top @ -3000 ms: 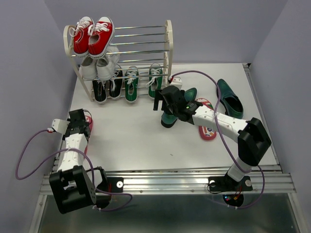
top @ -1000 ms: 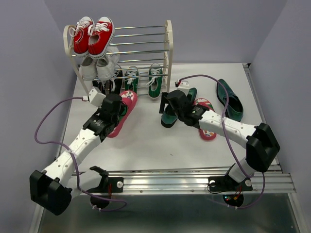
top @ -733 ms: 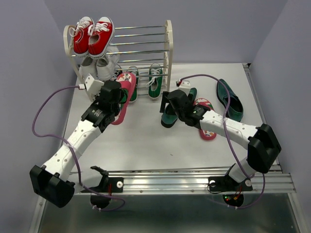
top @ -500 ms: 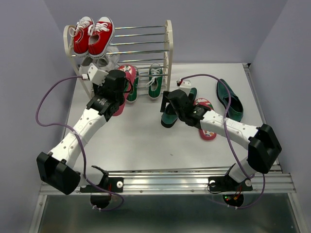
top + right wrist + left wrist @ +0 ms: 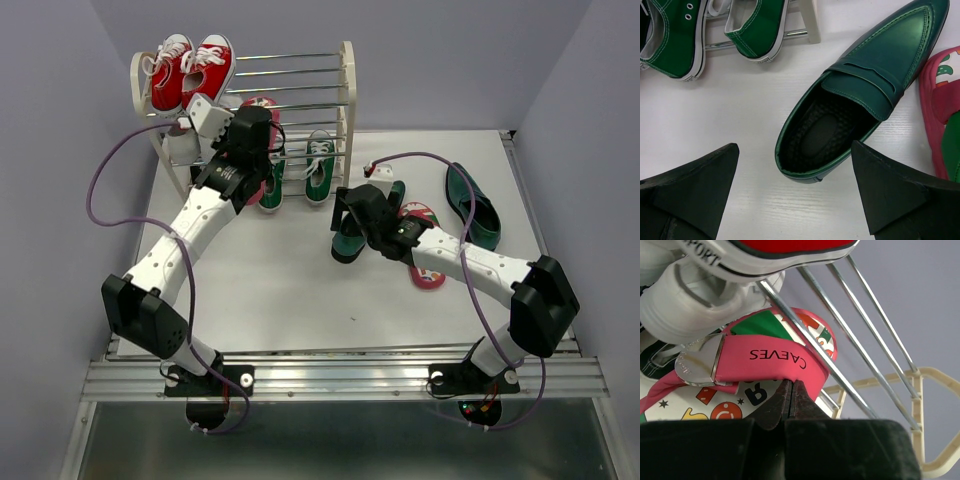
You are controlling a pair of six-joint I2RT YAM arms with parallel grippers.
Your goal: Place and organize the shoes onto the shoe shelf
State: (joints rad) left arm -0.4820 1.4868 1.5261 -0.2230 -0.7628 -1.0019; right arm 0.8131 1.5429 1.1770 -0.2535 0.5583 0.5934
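My left gripper [image 5: 252, 128] is shut on the pink strap of a red-pink flip-flop [image 5: 782, 360] and holds it up at the middle tier of the shoe shelf [image 5: 346, 95], beside the white sneakers [image 5: 700, 305]. The flip-flop's toe [image 5: 262, 103] shows above the gripper in the top view. My right gripper [image 5: 795, 195] is open above the heel of a dark green loafer [image 5: 860, 95] lying on the table [image 5: 352, 232]. The other loafer [image 5: 474, 206] and the other flip-flop [image 5: 425, 262] lie at the right. Green sneakers [image 5: 319, 167] sit on the bottom tier.
Red sneakers [image 5: 193, 70] sit on the top tier at the left, white sneakers [image 5: 180, 140] below them. The shelf's rods [image 5: 840, 340] cross just above the held flip-flop. Purple walls close in on both sides. The right arm's cable [image 5: 450, 200] loops over the loafers.
My left arm has swung from the table's left side up to the shelf, lifting the flip-flop to the middle tier. My right gripper has stayed over the loafer.
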